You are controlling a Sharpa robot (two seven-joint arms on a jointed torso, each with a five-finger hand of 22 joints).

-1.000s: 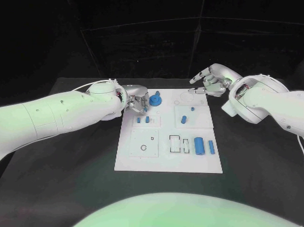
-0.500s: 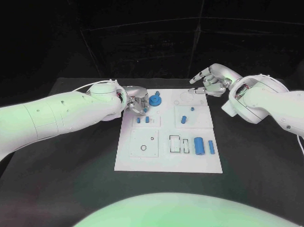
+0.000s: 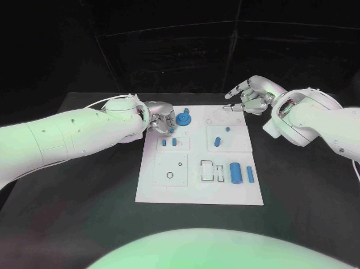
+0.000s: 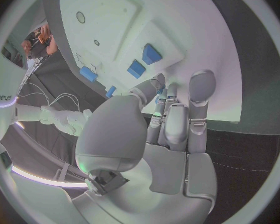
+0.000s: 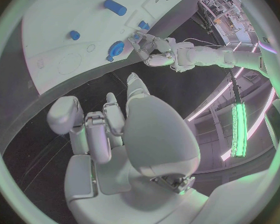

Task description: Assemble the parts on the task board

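Looking down from the head camera, I saw the white task board (image 3: 201,168) lying in the middle of the black table (image 3: 83,185). My left hand (image 3: 160,119) hung over the board's far left corner, fingers at a small blue peg beside the round blue part (image 3: 183,118) that stood there. From the left wrist view the fingers (image 4: 177,119) were held close together and pointed down at the board, but I could not tell whether they pinched anything or only touched the peg. Just near of that hand sat two small blue blocks (image 3: 169,142), side by side. Further right on the board stood a small blue peg (image 3: 227,130) with another short blue piece (image 3: 218,140) beside it. Toward the near right lay a blue cylinder (image 3: 236,172) with a slimmer blue bar (image 3: 250,174) next to it. My right hand (image 3: 249,96) hovered at the board's far right corner, fingers loosely apart and holding nothing; its wrist camera showed the fingers (image 5: 96,129) above dark table beside the board's edge.
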